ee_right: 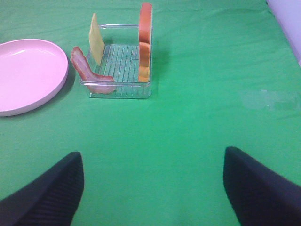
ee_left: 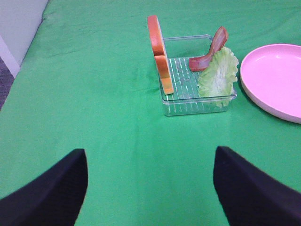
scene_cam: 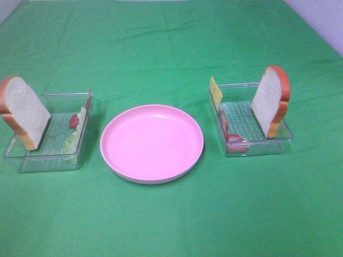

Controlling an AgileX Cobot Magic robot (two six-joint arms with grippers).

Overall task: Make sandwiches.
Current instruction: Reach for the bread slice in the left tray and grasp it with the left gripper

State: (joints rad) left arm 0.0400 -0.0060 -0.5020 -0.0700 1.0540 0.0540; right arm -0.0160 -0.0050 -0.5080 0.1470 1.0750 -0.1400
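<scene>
No stacked sandwich shows; its toy parts stand in two clear trays. The left tray holds an upright bread slice, pale lettuce and a bacon strip. The right tray holds an upright bread slice, a cheese slice and bacon. My left gripper is open, well short of its tray, with nothing between the fingers. My right gripper is open too, back from its tray. Neither arm appears in the exterior view.
A round pink plate lies bare between the two trays on the green cloth. It also edges into the left wrist view as the plate and into the right wrist view as the plate.
</scene>
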